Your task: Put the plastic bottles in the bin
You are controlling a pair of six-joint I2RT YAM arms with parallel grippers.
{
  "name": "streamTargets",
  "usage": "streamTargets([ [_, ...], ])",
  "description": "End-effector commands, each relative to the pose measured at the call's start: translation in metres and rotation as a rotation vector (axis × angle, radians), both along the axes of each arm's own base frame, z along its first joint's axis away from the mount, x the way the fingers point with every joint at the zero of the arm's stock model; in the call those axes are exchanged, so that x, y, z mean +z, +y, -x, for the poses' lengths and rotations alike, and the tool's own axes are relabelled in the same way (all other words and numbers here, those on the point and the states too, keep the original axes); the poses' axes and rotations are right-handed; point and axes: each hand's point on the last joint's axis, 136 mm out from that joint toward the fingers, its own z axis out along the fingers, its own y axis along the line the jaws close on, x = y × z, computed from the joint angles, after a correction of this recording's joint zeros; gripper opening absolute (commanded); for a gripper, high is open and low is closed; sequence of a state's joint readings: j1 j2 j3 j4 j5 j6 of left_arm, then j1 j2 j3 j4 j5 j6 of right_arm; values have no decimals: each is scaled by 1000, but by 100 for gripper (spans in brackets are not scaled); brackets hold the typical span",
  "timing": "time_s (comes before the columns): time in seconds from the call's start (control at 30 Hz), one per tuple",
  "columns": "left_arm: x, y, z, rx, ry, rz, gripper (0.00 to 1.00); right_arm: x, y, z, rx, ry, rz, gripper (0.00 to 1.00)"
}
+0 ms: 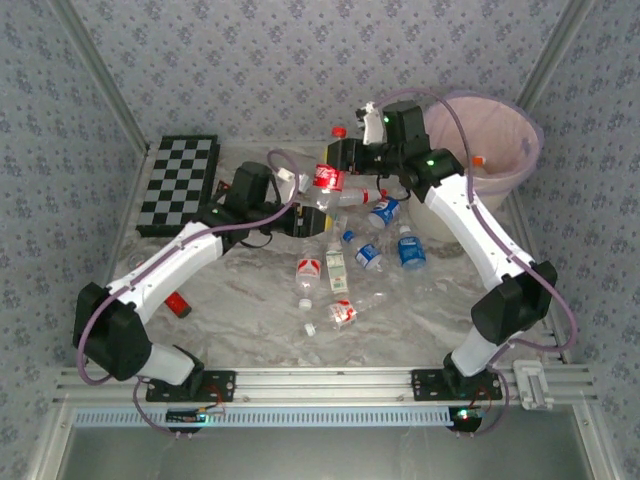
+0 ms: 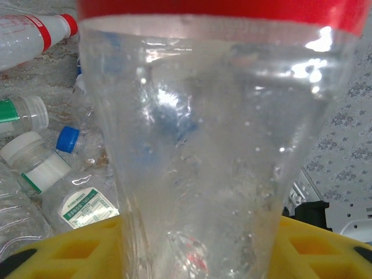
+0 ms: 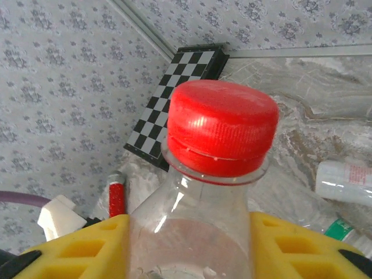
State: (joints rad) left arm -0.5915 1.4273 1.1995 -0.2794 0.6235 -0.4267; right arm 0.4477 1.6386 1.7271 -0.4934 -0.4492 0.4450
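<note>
A clear bottle with a red label (image 1: 327, 178) and red cap (image 3: 221, 128) hangs tilted above the back of the table, held at both ends. My right gripper (image 1: 346, 157) is shut on its neck, the yellow fingers (image 3: 87, 244) on either side below the cap. My left gripper (image 1: 305, 217) is shut on its lower body (image 2: 203, 145), yellow pads (image 2: 75, 247) beside it. Several more plastic bottles (image 1: 411, 248) lie scattered mid-table, others near the left wrist (image 2: 35, 160). The cream bin (image 1: 490, 140) with its pink liner stands at the back right, right of the right gripper.
A black-and-white chequered board (image 1: 178, 185) lies at the back left. A small red object (image 1: 179, 305) rests by the left arm's elbow. Patterned walls close in the table on three sides. An orange-capped bottle (image 1: 478, 160) sits inside the bin.
</note>
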Motion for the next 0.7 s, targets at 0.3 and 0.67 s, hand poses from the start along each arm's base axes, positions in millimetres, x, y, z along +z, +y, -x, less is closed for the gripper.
streamTargets([
  [0.3, 26, 7, 5, 29, -143, 33, 99, 62, -42, 10, -130, -166, 88, 28],
  [0.67, -13, 38, 6, 154, -74, -101, 99, 174, -210, 24, -606, -469, 271, 10],
])
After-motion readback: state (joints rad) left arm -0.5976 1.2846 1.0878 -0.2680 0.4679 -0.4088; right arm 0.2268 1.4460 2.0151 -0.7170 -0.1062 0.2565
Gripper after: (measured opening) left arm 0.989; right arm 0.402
